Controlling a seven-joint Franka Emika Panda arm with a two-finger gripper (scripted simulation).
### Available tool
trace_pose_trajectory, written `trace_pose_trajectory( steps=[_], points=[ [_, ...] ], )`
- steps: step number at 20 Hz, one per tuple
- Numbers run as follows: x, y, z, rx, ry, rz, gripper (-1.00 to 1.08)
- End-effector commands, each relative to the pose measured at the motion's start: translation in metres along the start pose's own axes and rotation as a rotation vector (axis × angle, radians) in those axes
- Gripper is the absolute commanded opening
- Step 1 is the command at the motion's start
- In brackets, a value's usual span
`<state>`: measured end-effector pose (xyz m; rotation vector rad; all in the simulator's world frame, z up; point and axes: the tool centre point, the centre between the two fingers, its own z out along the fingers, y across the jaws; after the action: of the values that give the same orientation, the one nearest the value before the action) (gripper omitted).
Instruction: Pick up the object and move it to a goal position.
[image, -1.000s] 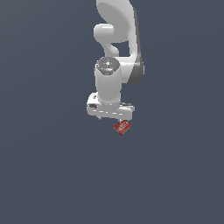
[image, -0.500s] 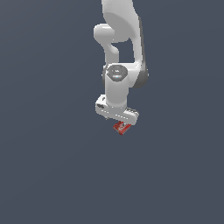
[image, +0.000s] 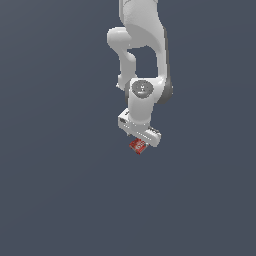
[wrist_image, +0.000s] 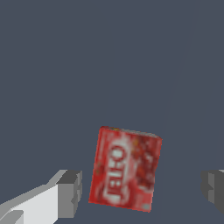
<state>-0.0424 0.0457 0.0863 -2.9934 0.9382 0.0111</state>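
Note:
The object (image: 138, 145) is a small red box with white print, lying on the dark grey floor just below the white gripper (image: 140, 141). In the wrist view the object (wrist_image: 124, 168) sits tilted between the two grey fingertips. One fingertip (wrist_image: 71, 192) stands close beside it with a thin gap. The other fingertip (wrist_image: 213, 186) is well clear of it. The gripper (wrist_image: 142, 189) is open around the box, with neither pad touching it.
The white arm (image: 142, 45) rises from the hand to the top of the exterior view. A plain dark grey surface (image: 60, 190) lies all around, with nothing else on it.
The hand has shifted toward the exterior view's right and lower, coming over the red box. The box has stayed where it lay.

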Motion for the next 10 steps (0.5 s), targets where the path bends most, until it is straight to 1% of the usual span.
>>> trace_pose_trajectory(
  steps=[1, 10],
  points=[
    [-0.006, -0.002, 0.006, 0.000, 0.002, 0.048, 1.00],
    [-0.019, -0.005, 0.019, -0.001, 0.007, 0.149, 1.00]
  ],
)
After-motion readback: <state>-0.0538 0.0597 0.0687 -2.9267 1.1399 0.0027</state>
